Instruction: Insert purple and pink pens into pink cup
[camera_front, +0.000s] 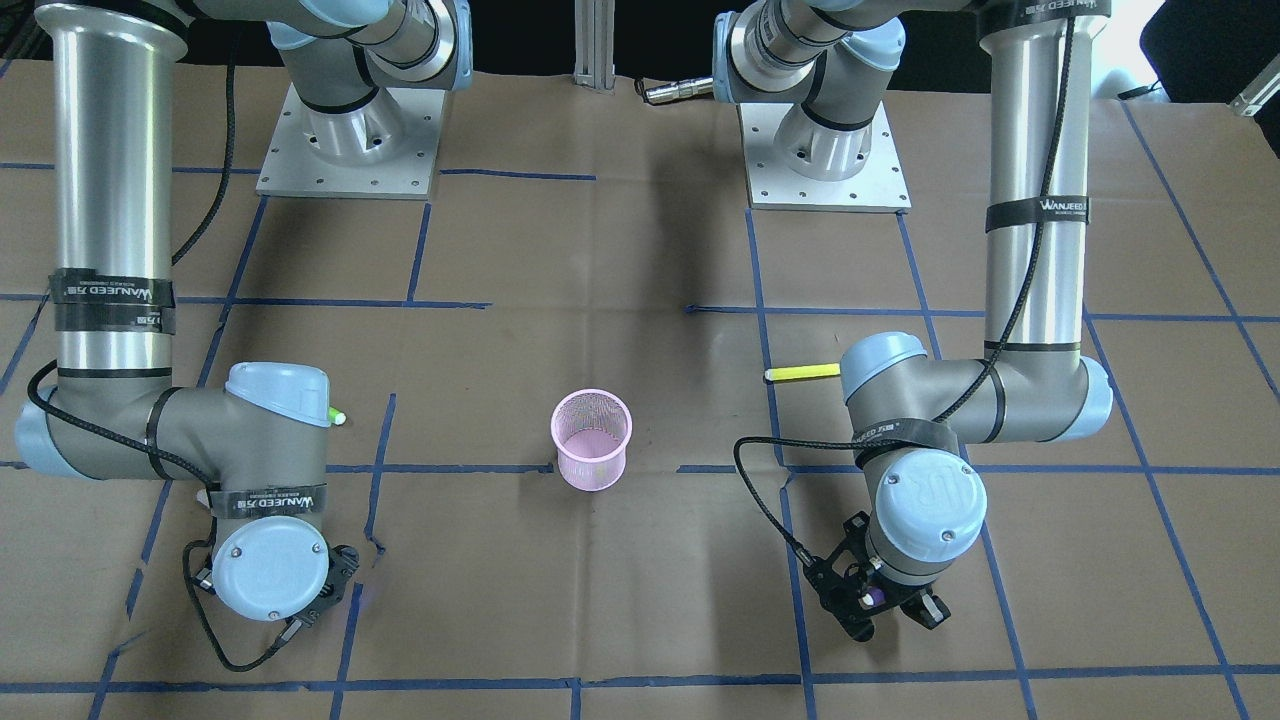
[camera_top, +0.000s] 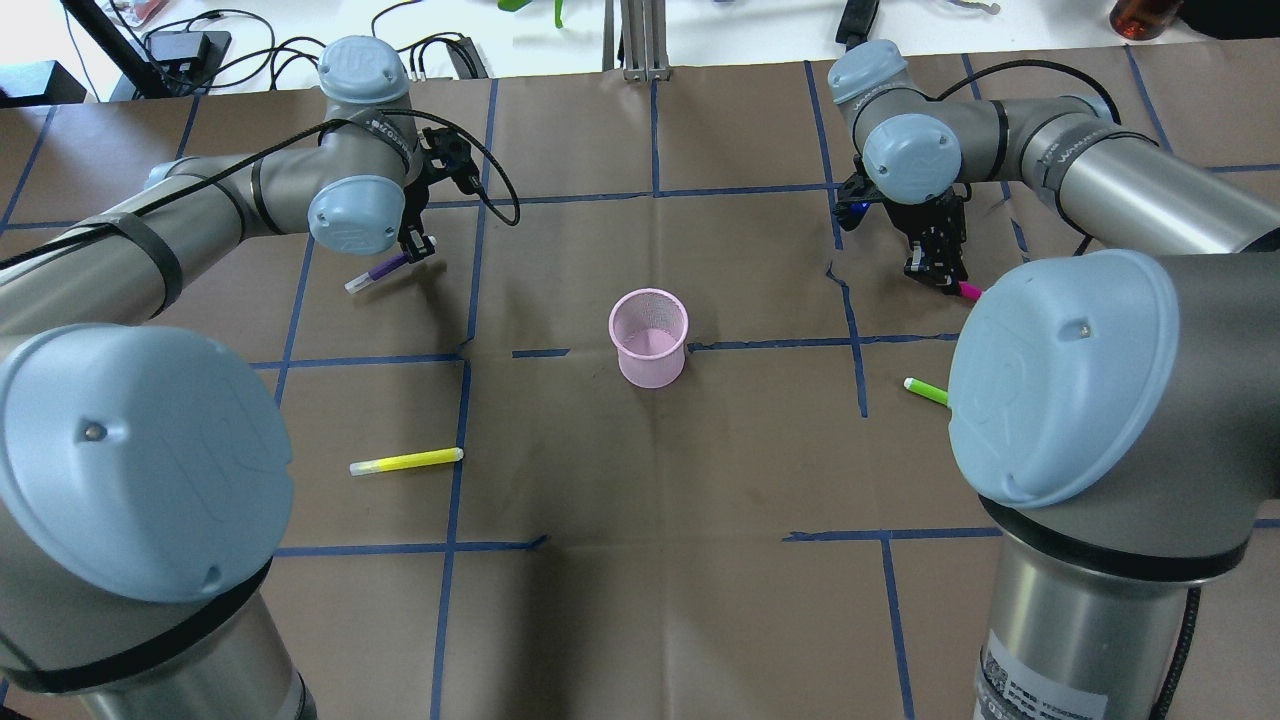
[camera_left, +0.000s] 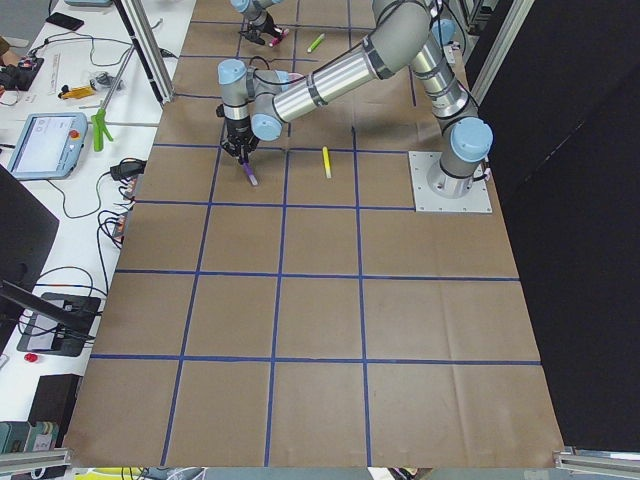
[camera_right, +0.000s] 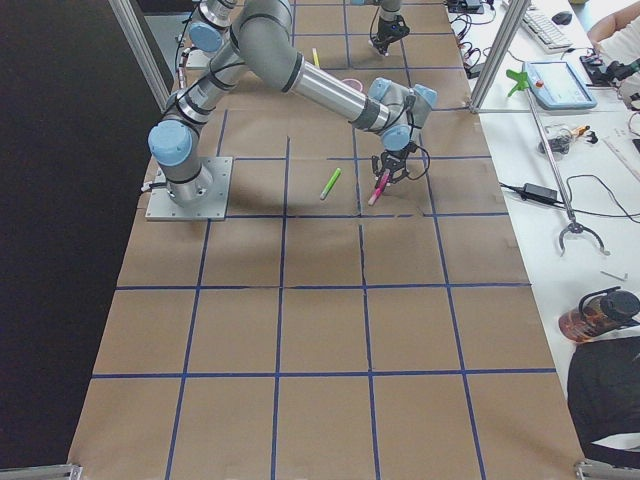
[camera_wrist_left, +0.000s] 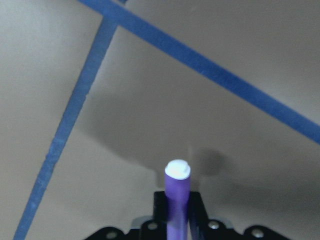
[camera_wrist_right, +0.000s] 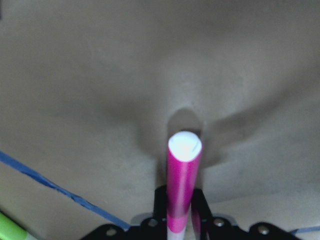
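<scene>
The left gripper (camera_top: 416, 248) is clamped tight on the purple pen (camera_top: 378, 271). Its wrist camera shows the barrel pinched between the two black fingers, with the white cap (camera_wrist_left: 177, 169) sticking out past them. The pen slants down from the jaws towards the brown paper. I can't tell whether its tip touches the table (camera_top: 640, 560).

The right gripper (camera_top: 940, 272) is still closing on the pink pen (camera_top: 968, 291). The barrel is between the fingers, not yet squeezed, and its white end (camera_wrist_right: 185, 145) points out over the paper at a slant.

The pink cup (camera_top: 649, 338), a mesh one, stands upright between the two grippers. It is well apart from both and a little nearer the robot's bases than either.

A yellow pen (camera_top: 405, 461) lies flat on the paper on the robot's side of the left gripper, well clear of it. A green pen (camera_top: 926, 391) lies near the right gripper, also towards the robot. In the overhead view one end of it is hidden behind the right arm's elbow.
</scene>
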